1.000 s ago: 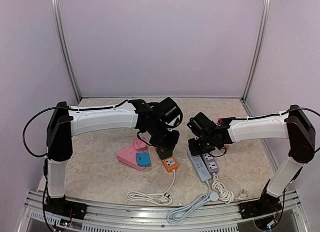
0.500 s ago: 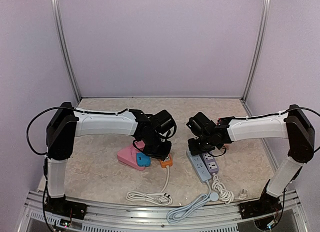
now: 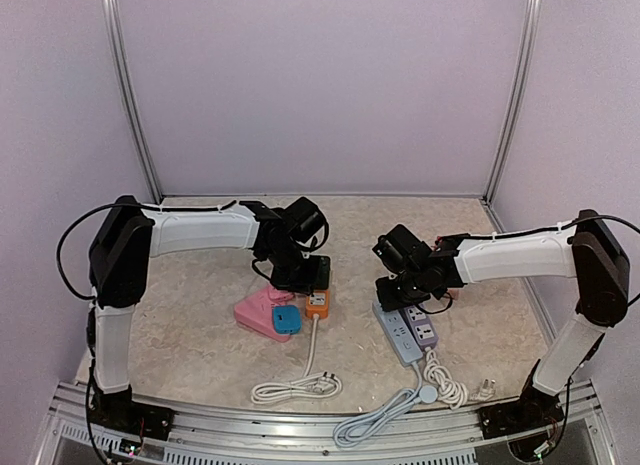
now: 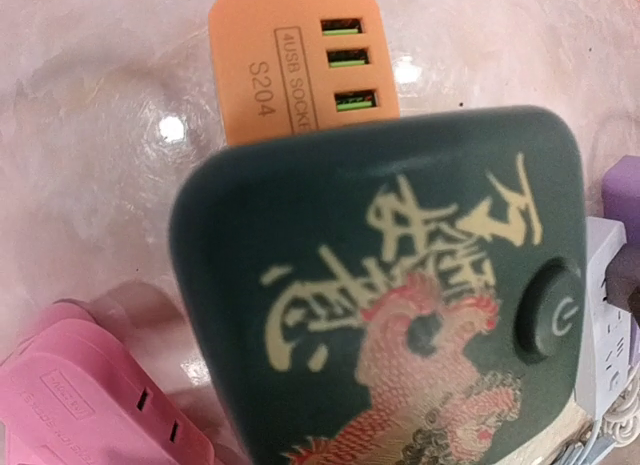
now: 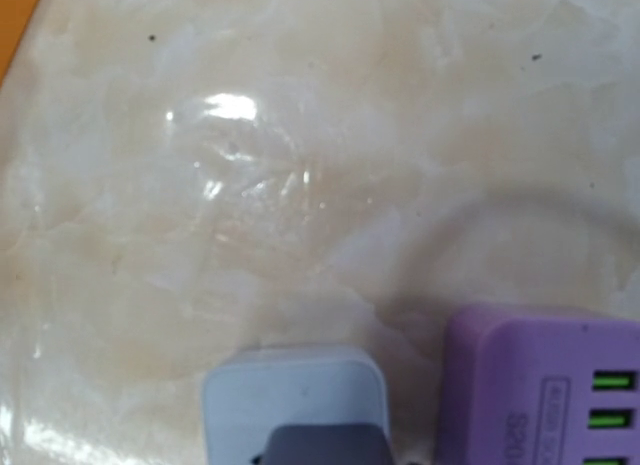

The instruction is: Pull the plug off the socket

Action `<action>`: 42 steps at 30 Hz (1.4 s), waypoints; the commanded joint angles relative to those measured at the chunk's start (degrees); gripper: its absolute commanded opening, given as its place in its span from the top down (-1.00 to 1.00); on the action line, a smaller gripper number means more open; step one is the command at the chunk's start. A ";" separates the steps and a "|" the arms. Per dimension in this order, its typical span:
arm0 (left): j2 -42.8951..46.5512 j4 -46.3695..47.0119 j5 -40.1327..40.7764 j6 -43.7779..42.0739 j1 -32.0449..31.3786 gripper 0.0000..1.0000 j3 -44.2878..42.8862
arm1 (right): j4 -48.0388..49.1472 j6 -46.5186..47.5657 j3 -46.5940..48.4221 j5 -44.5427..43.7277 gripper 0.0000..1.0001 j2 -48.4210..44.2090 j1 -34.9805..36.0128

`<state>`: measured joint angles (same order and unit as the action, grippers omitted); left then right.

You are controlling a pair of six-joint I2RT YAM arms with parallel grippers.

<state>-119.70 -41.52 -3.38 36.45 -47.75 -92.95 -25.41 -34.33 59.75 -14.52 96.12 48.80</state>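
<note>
Left gripper [image 3: 304, 278] over orange socket [image 3: 318, 306], beside pink strip [image 3: 256, 314]

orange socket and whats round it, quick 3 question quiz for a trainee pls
1. True or false: in the top view the orange socket lies to the right of the pink power strip.
2. What fills most of the left wrist view? A. a dark green plug with a power button B. a blue cup C. a coiled cord
3. How many green USB ports show on the orange socket in the left wrist view?
Key: 1 true; 2 A; 3 three.
</note>
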 commanded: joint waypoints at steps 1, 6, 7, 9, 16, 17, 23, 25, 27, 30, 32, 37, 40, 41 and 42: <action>-1.50 0.34 0.28 -1.78 -1.21 0.94 -3.25 | 0.51 -0.49 -0.22 0.93 0.45 -0.37 0.78; -2.18 -0.35 0.00 -1.07 -4.70 0.94 -5.18 | 1.09 -0.55 -0.81 1.87 0.49 -0.53 0.97; -2.25 -0.18 -0.26 -0.77 -5.25 0.94 -5.27 | 1.21 -0.63 -0.79 2.06 0.50 -0.50 1.14; -2.44 -0.01 -0.53 -0.15 -6.33 0.94 -5.69 | 1.44 -0.82 -0.62 2.44 0.52 -0.28 1.62; -4.40 1.31 -3.00 0.81 -8.20 0.94 -6.61 | 2.18 -1.60 -0.13 3.49 0.59 0.78 4.35; -4.64 1.61 -3.33 0.90 -8.22 0.94 -6.76 | 2.32 -1.88 -0.14 3.53 0.60 0.91 4.58; -5.91 4.28 -4.30 1.81 -8.29 0.94 -7.07 | 4.47 -3.27 -0.04 4.22 0.66 1.11 4.99; -6.28 5.59 -4.44 2.31 -8.10 0.94 -7.07 | 4.82 -3.70 0.58 4.52 0.68 1.57 5.00; -6.69 7.14 -4.67 2.93 -7.74 0.94 -6.99 | 4.97 -3.77 1.52 5.32 0.71 2.45 4.95; -7.65 8.84 -4.68 2.78 -7.35 0.98 -7.24 | 4.34 -4.53 2.49 5.05 0.77 3.26 4.99; -8.06 9.88 -5.19 2.32 -7.43 1.00 -7.06 | 4.34 -4.70 2.28 5.01 0.78 3.01 4.92; -8.69 13.71 -5.77 0.37 -8.65 1.00 -5.89 | 6.83 -5.73 0.15 9.14 0.79 1.75 4.50; -8.79 15.27 -4.99 -0.36 -9.40 1.00 -5.28 | 9.28 -7.42 -2.36 11.73 0.79 0.60 4.14; -8.80 15.57 -4.84 -0.40 -9.52 1.00 -5.12 | 10.07 -8.00 -3.13 12.35 0.80 0.18 3.98; -8.75 16.00 -4.92 -0.37 -9.58 1.00 -4.75 | 10.68 -8.56 -3.90 12.77 0.80 -0.19 3.78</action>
<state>-127.39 -29.19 -8.56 37.74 -56.27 -98.83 -21.41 -37.85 59.13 -11.25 96.68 52.36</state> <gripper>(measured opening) 0.004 0.261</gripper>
